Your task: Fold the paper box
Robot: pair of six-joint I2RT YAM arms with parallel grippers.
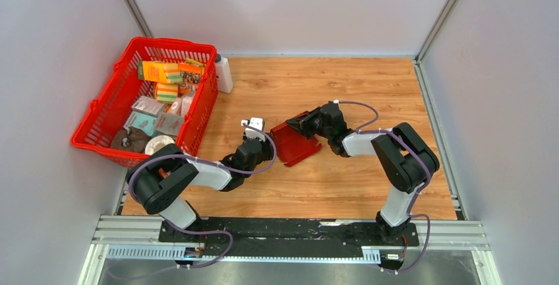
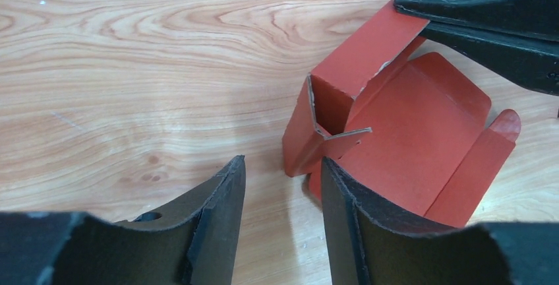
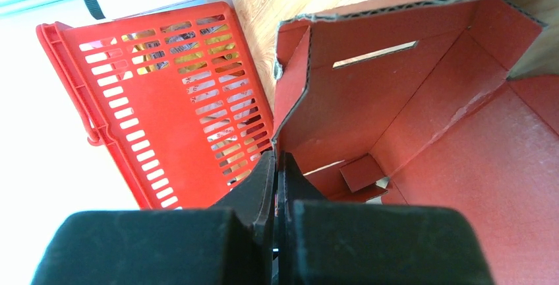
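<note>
A: The paper box point(image 1: 294, 143), where does it lie?
B: On the wooden tabletop point(image 1: 369, 87), about midway between the two arms. It is well apart from the big red mesh basket point(image 1: 173, 41) of printed packages point(image 1: 161, 72) at the far left.
A: And its shape?
B: Dark red cardboard, partly raised. One wall stands up with a slot cut in it, a corner is folded in, and a wide flap with a rounded tab lies flat on the wood.
A: The right pincer point(image 3: 277, 159)?
B: Its jaws are pressed together on the edge of the upright wall, with the thin card pinched between them.
A: The left pincer point(image 2: 282, 163)?
B: Jaws spread apart with nothing between them, low over the wood just beside the box's near corner. Whether a finger touches the card cannot be told.
A: Anything smaller?
B: A white bottle point(image 1: 223, 74) with a dark cap stands just beside the basket's right wall.
</note>
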